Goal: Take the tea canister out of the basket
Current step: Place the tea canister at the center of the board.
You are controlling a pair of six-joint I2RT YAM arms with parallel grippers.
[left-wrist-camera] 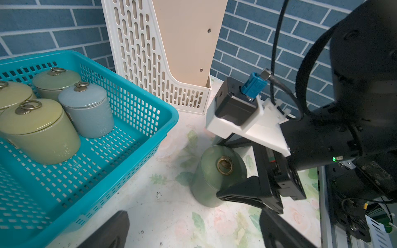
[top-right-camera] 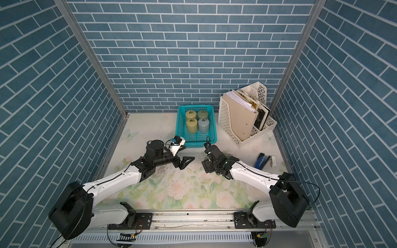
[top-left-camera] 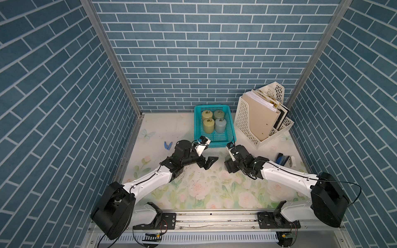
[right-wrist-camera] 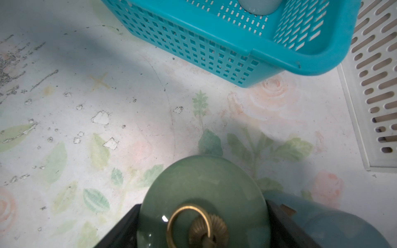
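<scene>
- My right gripper [right-wrist-camera: 202,227] is clamped on the dark green glazed tea canister [right-wrist-camera: 199,184] with a brass ring on its lid. The right wrist view shows a black finger [right-wrist-camera: 122,227] pressed against each side of the lid.
- The canister is out of the shallow teal-blue perforated plastic basket [right-wrist-camera: 279,55]. It sits over the floral-printed tabletop [right-wrist-camera: 129,103], just on the near side of the basket's near right corner.
- Only the left wrist view shows the canister's full side, upright. I cannot tell whether its base touches the tabletop.
- In both top views my own right wrist sits over the canister and hides it.
- The top views do show a pale blue-grey lidded jar, a sage-green jar and two yellow-green jars [top-left-camera: 209,126] standing in the far half of the basket. The right wrist view catches only the grey jar's base.
- My left gripper [top-left-camera: 209,163] hangs to the left of the canister with its jaws apart, holding nothing.
- A cream-white slotted file holder [top-left-camera: 245,126] stands just to the right of the basket.
</scene>
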